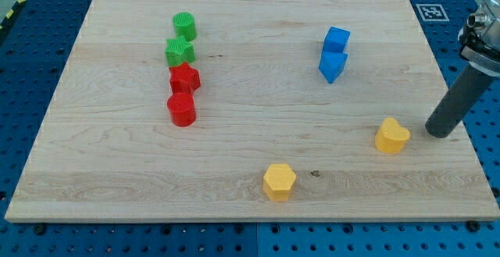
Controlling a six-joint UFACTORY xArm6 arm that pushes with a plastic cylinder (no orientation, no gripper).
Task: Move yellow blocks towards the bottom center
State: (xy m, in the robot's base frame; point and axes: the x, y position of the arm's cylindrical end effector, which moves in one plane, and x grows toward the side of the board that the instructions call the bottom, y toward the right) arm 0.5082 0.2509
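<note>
Sitting nearest the view's bottom, just right of centre on the table [117,187], is the yellow hexagon block [279,182]. Further up and right lies the yellow heart block [391,136], with my tip [441,131] just beside its right, not touching. The tool is a plain rod, clamped on nothing. Blue blocks [334,54] sit beyond; red [183,93] and green blocks [182,40] stand upper left.

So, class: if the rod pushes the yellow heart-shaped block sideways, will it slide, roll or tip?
The yellow heart-shaped block looks squat with a flat top, so it would probably slide rather than tip. Its lobed outline may let it twist if my tip, just to its right in the view, strikes off-centre. The wooden board looks smooth, so drag is likely low.
</note>
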